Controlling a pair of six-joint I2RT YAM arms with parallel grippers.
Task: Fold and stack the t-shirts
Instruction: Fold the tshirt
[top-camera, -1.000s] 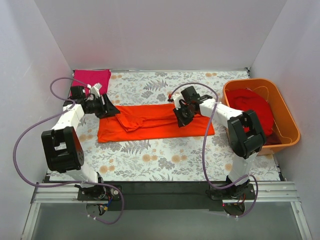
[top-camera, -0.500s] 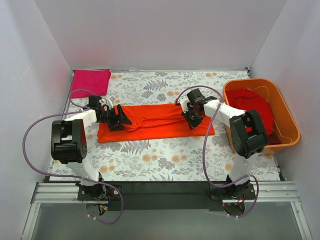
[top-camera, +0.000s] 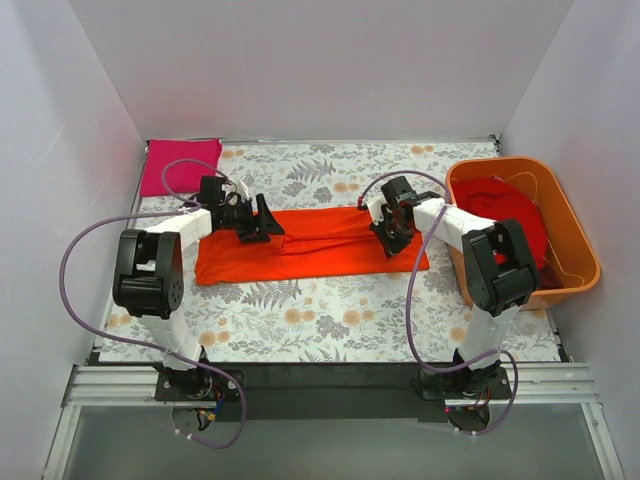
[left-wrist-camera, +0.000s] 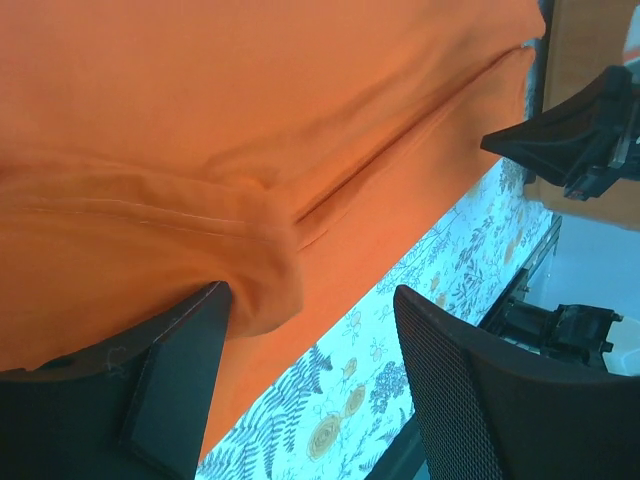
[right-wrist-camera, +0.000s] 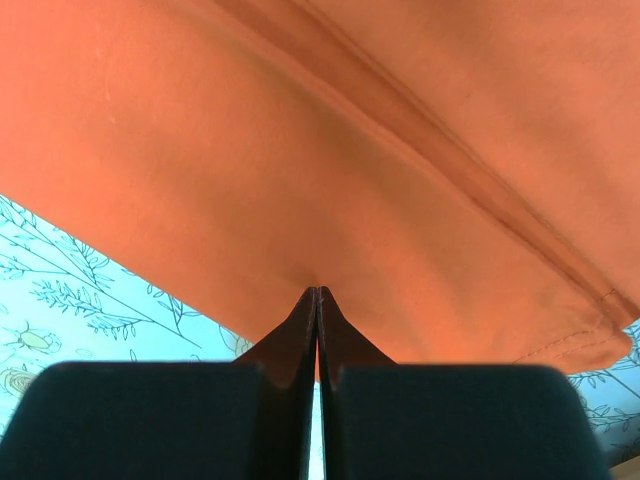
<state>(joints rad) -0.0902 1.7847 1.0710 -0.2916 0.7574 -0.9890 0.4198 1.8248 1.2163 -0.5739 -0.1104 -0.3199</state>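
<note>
I am looking at the floral-print worktop (top-camera: 300, 310), where the bright orange cloth t-shirt (top-camera: 320, 245) is lying mid-way as a long strip, seemingly half folded. The rigid orange plastic tub (top-camera: 560, 292) is holding the deeper red t-shirt (top-camera: 505, 215), unfolded. The magenta-pink t-shirt (top-camera: 178, 165) is sitting folded far left. My left hand (top-camera: 268, 222) is gaping wide, empty; my right hand (top-camera: 388, 238) is pressing shut against the orange cloth.

orange t-shirt (top-camera: 320, 245): folded lengthwise into a long flat band, lying left-to-right across mid counter (top-camera: 330, 310) | magenta-pink t-shirt (top-camera: 180, 165): small folded square, flat at far-left corner | red t-shirt (top-camera: 505, 215): crumpled heap inside tub (top-camera: 583, 245), right side
</note>
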